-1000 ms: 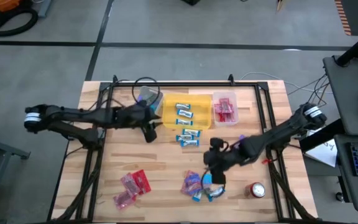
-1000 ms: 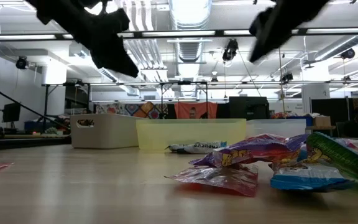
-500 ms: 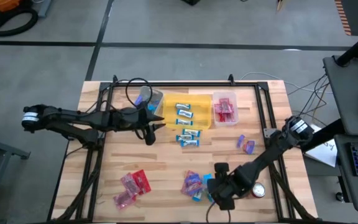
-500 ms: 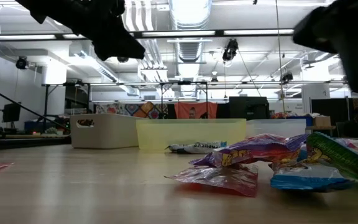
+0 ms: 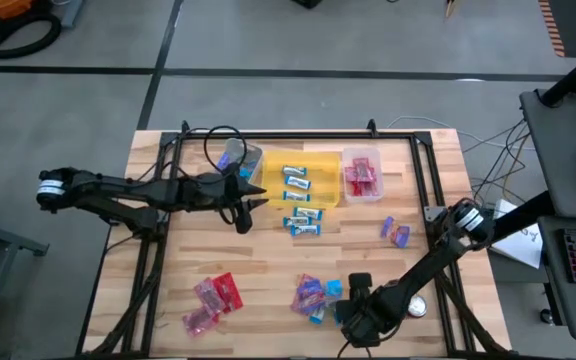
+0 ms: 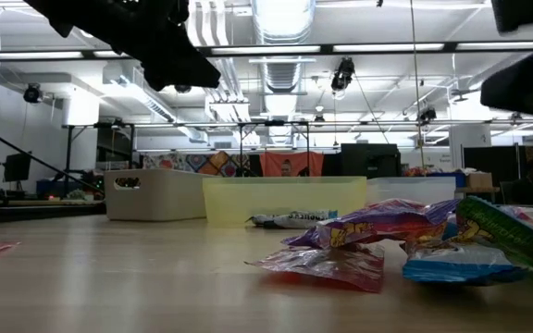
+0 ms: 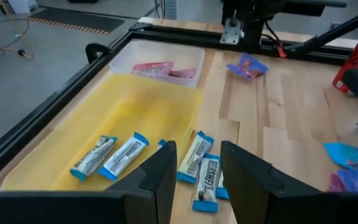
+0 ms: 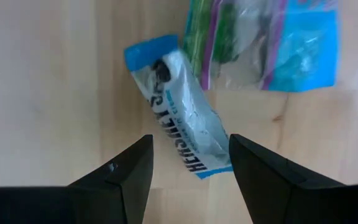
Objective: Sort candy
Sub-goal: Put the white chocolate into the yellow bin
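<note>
My right gripper (image 5: 353,316) hangs open near the table's front edge, beside a pile of mixed blue-purple candy (image 5: 310,294). In its wrist view its fingers (image 8: 189,143) stand on either side of a blue-and-white candy bar (image 8: 179,134) lying flat on the wood, apart from it. My left gripper (image 5: 245,204) is open and empty (image 7: 197,154), over the table beside the yellow tray (image 5: 325,163). That tray holds blue-and-white candies (image 5: 296,180). More blue-and-white candies (image 5: 305,222) lie in front of the tray.
A clear tray (image 5: 362,157) holds red-pink candies. A grey bin (image 5: 240,156) stands left of the yellow tray. Red-pink candies (image 5: 213,297) lie at the front left, two purple ones (image 5: 395,232) at mid right. A red and silver can (image 5: 415,306) stands beside my right arm.
My right gripper has moved from the table's middle toward the near edge and now hangs by the mixed pile at the front. The candies have not moved.
</note>
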### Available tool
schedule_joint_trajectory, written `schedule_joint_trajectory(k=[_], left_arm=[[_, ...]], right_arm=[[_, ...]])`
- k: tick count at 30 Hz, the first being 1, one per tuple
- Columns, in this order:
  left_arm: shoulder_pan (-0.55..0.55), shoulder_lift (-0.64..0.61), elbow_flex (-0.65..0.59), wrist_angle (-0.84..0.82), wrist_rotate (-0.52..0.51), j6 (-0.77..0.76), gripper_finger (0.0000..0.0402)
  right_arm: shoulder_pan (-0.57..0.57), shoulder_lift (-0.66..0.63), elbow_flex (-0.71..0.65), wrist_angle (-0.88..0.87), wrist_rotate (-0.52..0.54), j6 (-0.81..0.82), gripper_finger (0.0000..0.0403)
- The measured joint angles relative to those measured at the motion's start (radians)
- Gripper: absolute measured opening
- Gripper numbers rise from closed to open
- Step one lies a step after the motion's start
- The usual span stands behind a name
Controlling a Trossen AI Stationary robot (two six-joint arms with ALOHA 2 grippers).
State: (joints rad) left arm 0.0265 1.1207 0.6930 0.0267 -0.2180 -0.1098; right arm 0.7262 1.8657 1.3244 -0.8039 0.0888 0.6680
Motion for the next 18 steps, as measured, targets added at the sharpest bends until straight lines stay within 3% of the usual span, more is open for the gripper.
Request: schedule_joint_trajectory(k=[8, 18], left_arm=[[0.000, 0.018, 0.000, 0.016, 0.000, 0.000, 0.0110], [0.000, 0.062, 0.000, 0.049, 0.001, 0.000, 0.0110]], right_arm=[[-0.004, 0.046, -0.001, 0.006, 0.001, -0.066, 0.0178], [-0.007, 0.010, -0.003, 0.002, -0.013, -0.050, 0.0042]])
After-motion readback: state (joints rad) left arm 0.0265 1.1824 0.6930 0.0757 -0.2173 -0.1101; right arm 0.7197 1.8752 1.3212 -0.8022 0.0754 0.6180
